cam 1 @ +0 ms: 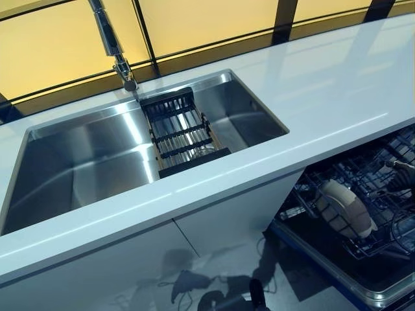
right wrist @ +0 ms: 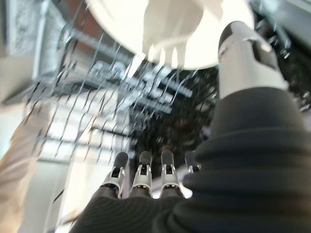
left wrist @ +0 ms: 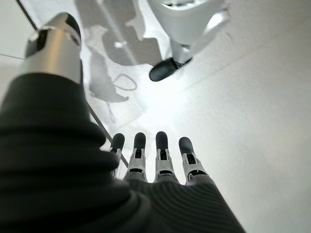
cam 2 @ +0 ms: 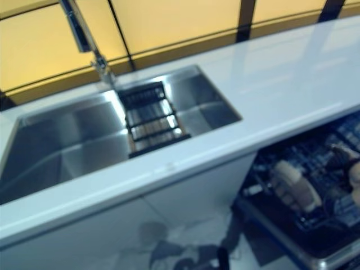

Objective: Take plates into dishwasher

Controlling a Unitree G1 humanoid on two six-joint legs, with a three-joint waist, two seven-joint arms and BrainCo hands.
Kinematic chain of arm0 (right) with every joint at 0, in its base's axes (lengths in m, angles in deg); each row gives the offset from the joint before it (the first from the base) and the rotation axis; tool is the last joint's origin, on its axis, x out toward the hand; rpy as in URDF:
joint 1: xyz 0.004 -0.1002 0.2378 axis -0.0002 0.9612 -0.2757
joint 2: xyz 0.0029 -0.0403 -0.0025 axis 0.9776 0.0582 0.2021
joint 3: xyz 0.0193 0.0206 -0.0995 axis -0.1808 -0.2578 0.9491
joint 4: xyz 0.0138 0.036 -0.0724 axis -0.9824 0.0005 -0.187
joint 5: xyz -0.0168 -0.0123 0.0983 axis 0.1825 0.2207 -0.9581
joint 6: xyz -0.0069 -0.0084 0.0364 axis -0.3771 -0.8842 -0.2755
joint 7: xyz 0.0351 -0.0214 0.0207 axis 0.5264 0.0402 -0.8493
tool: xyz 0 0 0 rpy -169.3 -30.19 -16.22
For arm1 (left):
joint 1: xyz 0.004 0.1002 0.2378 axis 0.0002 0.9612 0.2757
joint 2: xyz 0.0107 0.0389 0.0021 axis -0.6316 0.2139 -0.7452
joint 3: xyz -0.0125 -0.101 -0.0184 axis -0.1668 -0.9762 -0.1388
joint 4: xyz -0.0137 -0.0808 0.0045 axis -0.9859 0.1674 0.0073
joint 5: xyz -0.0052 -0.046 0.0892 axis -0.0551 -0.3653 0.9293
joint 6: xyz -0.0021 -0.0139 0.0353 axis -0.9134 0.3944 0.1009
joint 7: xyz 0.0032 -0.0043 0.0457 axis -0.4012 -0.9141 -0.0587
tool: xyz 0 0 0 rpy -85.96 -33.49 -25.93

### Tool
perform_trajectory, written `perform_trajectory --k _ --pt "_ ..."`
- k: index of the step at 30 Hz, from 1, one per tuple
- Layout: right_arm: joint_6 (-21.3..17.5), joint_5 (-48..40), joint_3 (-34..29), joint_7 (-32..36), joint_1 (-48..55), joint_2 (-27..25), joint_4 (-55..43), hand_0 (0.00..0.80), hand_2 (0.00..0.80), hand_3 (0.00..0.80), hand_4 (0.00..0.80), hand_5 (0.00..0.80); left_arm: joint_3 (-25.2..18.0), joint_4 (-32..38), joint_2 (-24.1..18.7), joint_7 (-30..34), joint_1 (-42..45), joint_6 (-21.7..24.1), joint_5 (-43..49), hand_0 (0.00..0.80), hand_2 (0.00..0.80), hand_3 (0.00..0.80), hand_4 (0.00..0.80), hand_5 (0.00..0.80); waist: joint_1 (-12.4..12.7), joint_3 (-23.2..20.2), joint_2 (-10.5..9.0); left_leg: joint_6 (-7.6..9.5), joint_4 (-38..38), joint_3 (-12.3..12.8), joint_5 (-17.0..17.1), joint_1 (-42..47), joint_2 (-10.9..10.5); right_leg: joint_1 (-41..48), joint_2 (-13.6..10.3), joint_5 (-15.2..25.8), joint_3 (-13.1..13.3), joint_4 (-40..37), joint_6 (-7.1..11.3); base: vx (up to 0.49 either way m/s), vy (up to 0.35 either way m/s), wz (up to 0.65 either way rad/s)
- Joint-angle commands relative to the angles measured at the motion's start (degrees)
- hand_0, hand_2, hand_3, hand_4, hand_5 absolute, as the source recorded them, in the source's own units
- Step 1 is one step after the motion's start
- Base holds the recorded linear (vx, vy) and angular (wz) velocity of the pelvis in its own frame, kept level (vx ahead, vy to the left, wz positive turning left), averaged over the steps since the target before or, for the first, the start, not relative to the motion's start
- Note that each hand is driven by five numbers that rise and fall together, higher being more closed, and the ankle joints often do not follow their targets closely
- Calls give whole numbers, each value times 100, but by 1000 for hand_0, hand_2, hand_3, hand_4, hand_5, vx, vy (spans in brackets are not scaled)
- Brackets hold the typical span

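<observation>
Plates (cam 1: pixel 345 208): white ones stand on edge in the dishwasher rack (cam 1: pixel 363 194), low at the right of the head views, under the white countertop (cam 1: pixel 311 84). Two are judged to lean together there, though the overlap makes the count uncertain; the underside of one plate is also seen close in the right wrist view. None is seen in the sink (cam 1: pixel 84 162) or on the countertop.

Right hand (right wrist: pixel 146 179): viewed by its own wrist camera and at the right edge of the head views, just above the rack wires and beside the plate. Fingers are extended and relaxed, thumb apart; nothing is grasped. The plate is judged to be resting in the rack by itself.

Left hand (left wrist: pixel 155 160): hangs over the pale floor, fingers straight, released, holding nothing. Idle.

Step in hand, as judged: release of a plate into the rack, or withdrawal from it. To be done well, the fingers should be kept straight and drawn back along the line of the tines, so that no wire is snagged and the standing plate is not tipped. The plate should be checked as seated between tines before the hand is lifted clear.

Counts: one sink, one faucet (cam 1: pixel 110 39) behind it, one black ribbed drain rack (cam 1: pixel 178 129) laid across the basin, one open dishwasher, two hands, both empty. White cabinet doors (cam 1: pixel 162 259) are closed below the sink.
</observation>
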Motion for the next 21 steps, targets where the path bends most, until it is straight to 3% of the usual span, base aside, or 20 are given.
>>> perform_trajectory --k 1,6,10,17,21 --pt "175 -398 -315 -130 83 -343 38 0 0 0 0 0 134 -613 -327 -114 25 -67 233 0 0 0 0 0 -84 -595 -534 7 -16 -216 414 -218 263 536 -314 -445 70 20 453 17 47 -2" --pt "178 -588 -733 -182 488 -389 162 0 0 0 0 0 -3 -786 -384 -173 75 -46 380 0 0 0 0 0 -74 -746 -641 27 -16 -157 388 -158 286 579 -307 -443 54 20 477 -10 48 -1" --pt "-108 -711 -1218 -314 1004 -380 456 0 0 0 0 0 -113 -963 -489 -222 142 -15 578 0 0 0 0 0 -63 -856 -707 64 -16 -107 359 -86 277 653 -324 -431 49 20 500 -51 89 0" --pt "-389 -726 -1389 -281 998 -574 990 0 0 0 0 0 -223 -1215 -686 -292 221 185 834 0 0 0 0 0 4 -933 -764 121 2 -111 290 18 201 726 -378 -412 72 20 521 -85 133 -1" --pt "-387 -715 -1480 -227 1002 -765 1309 0 0 0 0 0 -243 -1199 -834 -545 212 491 882 0 0 0 0 0 5 -911 -848 258 258 -104 79 34 52 743 -508 -372 157 81 564 -113 240 1"
